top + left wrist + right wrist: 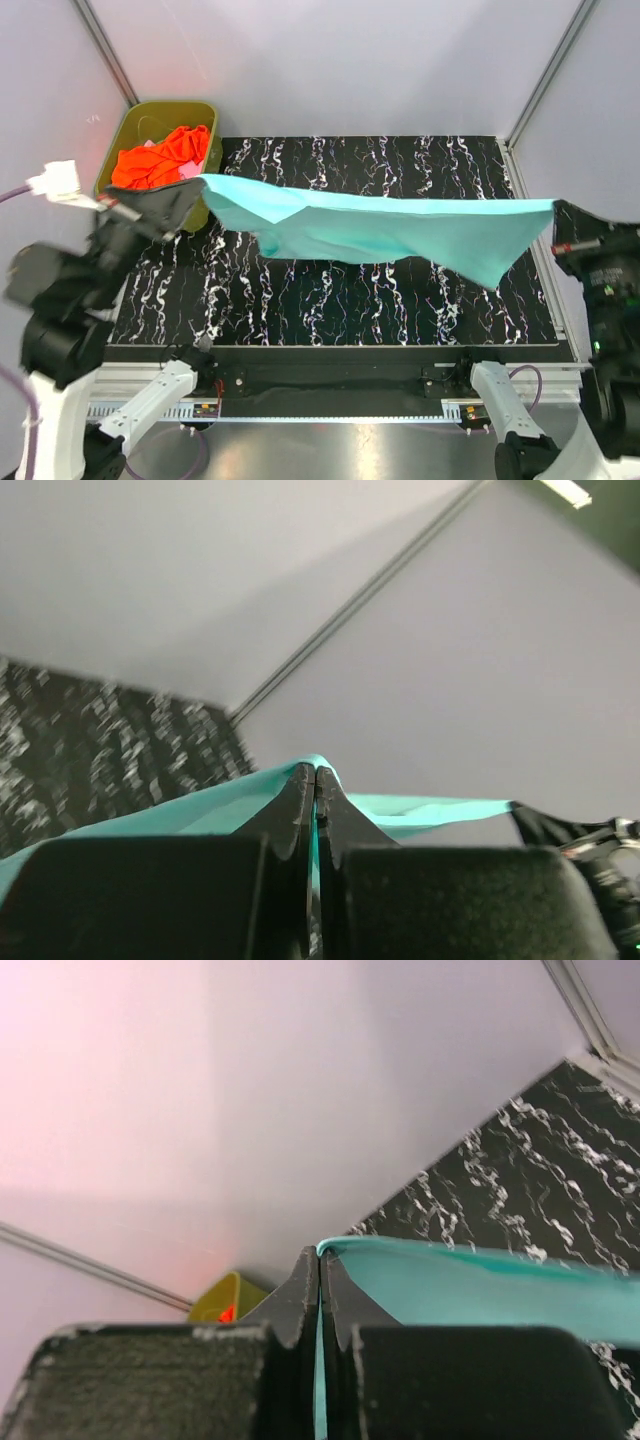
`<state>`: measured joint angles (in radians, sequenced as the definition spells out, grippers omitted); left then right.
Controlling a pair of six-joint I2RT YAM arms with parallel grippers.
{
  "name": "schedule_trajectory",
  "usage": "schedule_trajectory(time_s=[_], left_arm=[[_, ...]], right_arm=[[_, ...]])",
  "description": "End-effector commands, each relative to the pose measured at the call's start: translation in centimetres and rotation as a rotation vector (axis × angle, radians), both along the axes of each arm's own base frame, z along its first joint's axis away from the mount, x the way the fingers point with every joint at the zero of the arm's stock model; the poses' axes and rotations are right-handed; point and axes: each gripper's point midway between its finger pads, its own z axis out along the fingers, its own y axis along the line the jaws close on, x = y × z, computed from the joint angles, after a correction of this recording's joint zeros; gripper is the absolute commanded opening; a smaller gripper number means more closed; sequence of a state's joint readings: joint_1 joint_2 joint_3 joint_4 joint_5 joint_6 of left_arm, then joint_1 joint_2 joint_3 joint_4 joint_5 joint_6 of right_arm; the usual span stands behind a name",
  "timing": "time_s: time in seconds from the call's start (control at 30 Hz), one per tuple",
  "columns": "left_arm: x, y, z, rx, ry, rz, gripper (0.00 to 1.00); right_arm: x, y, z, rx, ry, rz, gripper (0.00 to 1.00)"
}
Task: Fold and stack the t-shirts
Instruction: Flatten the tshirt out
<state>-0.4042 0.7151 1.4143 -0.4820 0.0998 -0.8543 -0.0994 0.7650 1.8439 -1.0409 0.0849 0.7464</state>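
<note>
My left gripper (316,772) is pinched fully shut, its two black fingertips pressed together with an edge of the teal shirt (400,232) caught between them. The cloth comes out on both sides of the tips and runs off to their right toward my other arm, whose dark gripper shows at the far end. My right gripper (320,1253) is closed just as tight on the opposite end of the same shirt. A thin teal line shows down the seam where its fingers meet, and the rest of the fabric spreads off to the right of the tips. Between my two grips the shirt hangs stretched in the air above the black marbled table (330,310). Its top edge is nearly taut from one grip to the other and the body sags below that line, with a folded-over flap near my left tips and a lower corner drooping just inside my right tips. I cannot tell whether any of the cloth touches the table. Just beyond my left fingertips stands the olive-green tub (135,118). In it lies the orange shirt (160,158), bunched up, with a sliver of a pink shirt (190,170) showing at the edge nearest my left grip. From my right wrist the tub is a small far-off shape past the tips, to their left.
</note>
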Motion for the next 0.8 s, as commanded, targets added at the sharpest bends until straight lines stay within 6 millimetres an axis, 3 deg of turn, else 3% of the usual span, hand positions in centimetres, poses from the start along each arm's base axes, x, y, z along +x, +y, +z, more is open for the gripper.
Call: schedule_trajectory(time_s=[0.0,0.1,0.2,0.27,0.3,0.33,0.37,0.47,0.5,0.53,0.63,0.73,0.77], left_arm=[[-4.8,1.0,4.5,-0.067,-0.111,-0.057,0.00],[-3.7,1.2,4.3,-0.021,-0.094,-0.017,0.00],[0.8,0.9,2.5,0.083,-0.013,0.071,0.00],[3.0,2.1,2.8,0.112,-0.007,0.179,0.00],[5.3,1.8,2.1,0.163,0.017,0.214,0.00],[5.8,2.2,3.6,0.162,-0.005,0.247,0.00],[6.8,2.6,4.2,0.174,-0.009,0.289,0.00],[9.8,1.9,6.8,0.200,-0.044,0.313,0.00],[11.1,1.4,7.0,0.205,-0.039,0.314,0.00],[10.7,1.6,8.8,0.188,-0.077,0.323,0.00],[11.1,1.9,9.9,0.187,-0.098,0.345,0.00],[10.4,1.4,9.6,0.182,-0.100,0.303,0.00],[10.1,1.3,9.4,0.171,-0.092,0.292,0.00]], right_arm=[[-1.4,0.9,-0.7,-0.015,0.047,0.046,0.00],[0.5,0.8,-1.5,-0.011,0.083,0.049,0.00],[3.9,0.9,-2.2,-0.010,0.100,0.077,0.00],[6.6,1.1,-2.1,-0.015,0.102,0.106,0.00],[7.7,1.1,-2.2,-0.028,0.111,0.114,0.00],[8.7,1.0,-2.2,-0.034,0.114,0.116,0.00],[11.0,0.8,-2.3,-0.036,0.120,0.118,0.00],[14.6,0.9,-2.0,-0.049,0.104,0.145,0.00],[15.1,0.9,-1.7,-0.050,0.098,0.149,0.00],[15.4,0.8,-1.3,-0.055,0.086,0.146,0.00],[15.2,0.4,0.6,-0.086,0.052,0.124,0.00],[13.2,0.6,2.8,-0.122,0.002,0.127,0.00],[12.7,0.7,2.5,-0.124,0.017,0.130,0.00]])
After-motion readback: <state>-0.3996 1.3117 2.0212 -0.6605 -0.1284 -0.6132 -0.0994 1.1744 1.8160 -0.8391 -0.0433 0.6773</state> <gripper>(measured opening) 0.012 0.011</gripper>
